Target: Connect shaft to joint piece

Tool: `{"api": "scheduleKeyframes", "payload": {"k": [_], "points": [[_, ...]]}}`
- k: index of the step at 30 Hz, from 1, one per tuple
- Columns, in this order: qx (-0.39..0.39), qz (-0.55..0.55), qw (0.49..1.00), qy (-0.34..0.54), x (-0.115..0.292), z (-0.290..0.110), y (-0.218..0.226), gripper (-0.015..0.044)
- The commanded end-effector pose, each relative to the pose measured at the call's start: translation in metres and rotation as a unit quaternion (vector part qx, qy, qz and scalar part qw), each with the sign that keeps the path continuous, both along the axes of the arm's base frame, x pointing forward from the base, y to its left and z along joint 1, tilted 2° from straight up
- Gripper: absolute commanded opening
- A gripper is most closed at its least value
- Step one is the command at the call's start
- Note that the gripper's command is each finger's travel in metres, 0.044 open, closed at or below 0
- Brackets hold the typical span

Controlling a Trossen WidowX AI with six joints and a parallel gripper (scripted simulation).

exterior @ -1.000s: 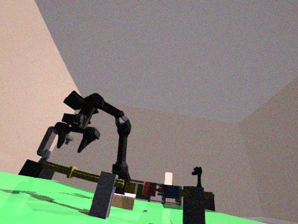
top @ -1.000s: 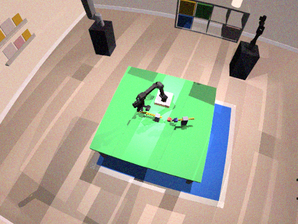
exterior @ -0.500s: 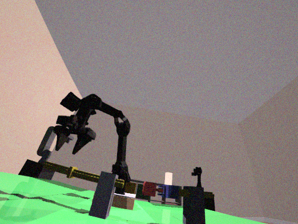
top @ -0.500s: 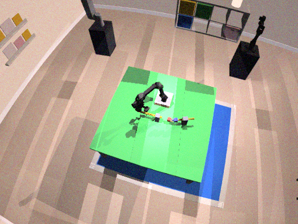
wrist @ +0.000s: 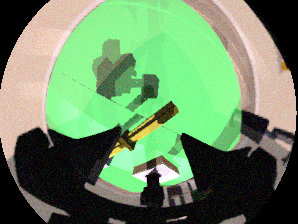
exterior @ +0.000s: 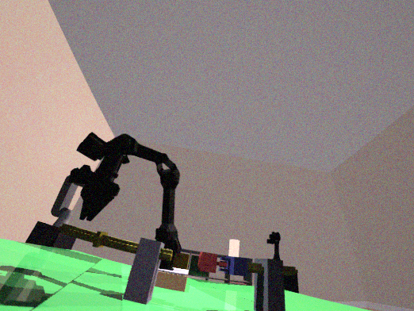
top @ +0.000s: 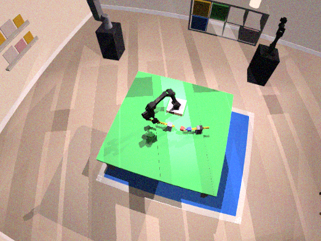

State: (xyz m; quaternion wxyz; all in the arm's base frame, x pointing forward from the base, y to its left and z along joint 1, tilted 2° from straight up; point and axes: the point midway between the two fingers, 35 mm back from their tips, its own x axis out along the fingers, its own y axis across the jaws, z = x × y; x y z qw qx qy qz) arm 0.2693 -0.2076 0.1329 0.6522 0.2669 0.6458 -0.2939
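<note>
The long yellow second shaft (top: pixel 162 123) (exterior: pixel 119 242) (wrist: pixel 148 127) runs through a grey block (top: pixel 169 126) (exterior: pixel 143 270). Its near end faces the red joint piece (top: pixel 182 128) (exterior: pixel 208 262), which sits against a blue part (top: pixel 189 129) (exterior: pixel 239 265) on the fixed shaft. The fixed shaft's dark grey block (top: pixel 199 129) (exterior: pixel 270 282) stands to the right. My gripper (top: pixel 152 119) (exterior: pixel 90 212) (wrist: pixel 152 133) is open and empty. It hangs a little above the outer end of the second shaft, fingers pointing down on either side of it and not touching it.
The arm stands on a white base plate (top: pixel 181 110) on the green table (top: pixel 184 166), behind the shafts. Two black pedestals with robot arms and a shelf unit (top: pixel 227 21) stand on the floor far from the table.
</note>
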Motion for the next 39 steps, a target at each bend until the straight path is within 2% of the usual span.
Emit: {"api": "scheduleKeyframes", "payload": {"k": [1,11,21,39], "points": [[-0.002,-0.058,0.998,0.005,0.0,-0.007,-0.001,0.044],[-0.005,-0.224,0.974,0.008,0.0,-0.023,-0.002,0.044],[-0.012,-0.376,0.926,0.01,0.0,-0.037,-0.003,0.044],[-0.013,-0.385,0.923,0.011,-0.001,-0.057,-0.003,0.044]]}}
